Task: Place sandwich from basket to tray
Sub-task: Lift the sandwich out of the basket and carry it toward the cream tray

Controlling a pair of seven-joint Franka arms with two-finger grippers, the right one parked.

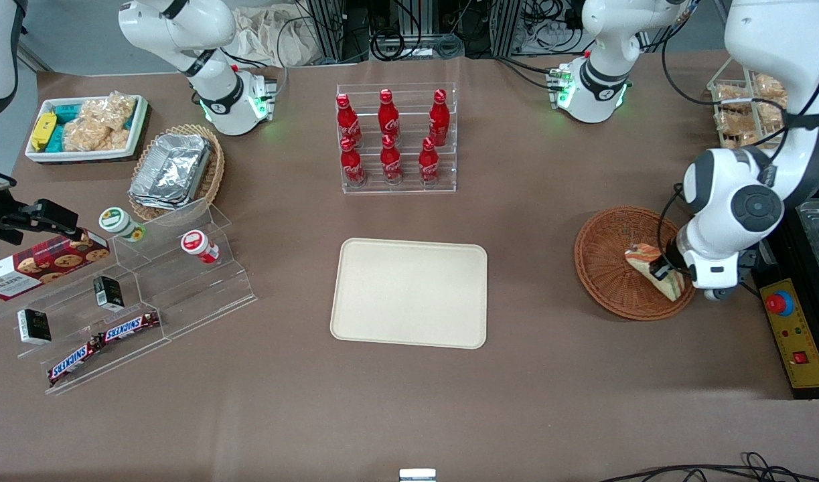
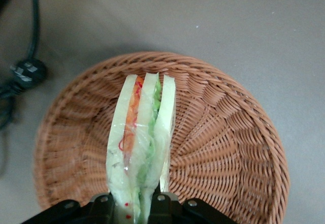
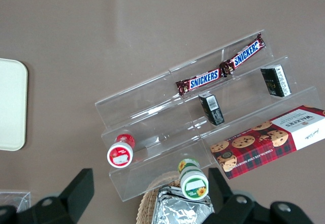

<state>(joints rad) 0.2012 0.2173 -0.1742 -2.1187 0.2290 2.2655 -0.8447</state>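
From the front, we are seeing the gripper [image 1: 665,270] sitting over the basket [image 1: 610,258], its fingers closing on the sandwich [image 1: 650,264], which is held above the basket toward its four o'clock edge. The tray [image 1: 410,293] is lying well apart at the basket's nine o'clock, with the bottles [image 1: 389,137] at the tray's twelve o'clock.

At the left wrist, we are watching both fingers [image 2: 104,207] pinching the sandwich [image 2: 143,137] edge-on above the basket [image 2: 223,148].

At the right wrist, we are seeing the tray's [image 3: 11,104] corner.
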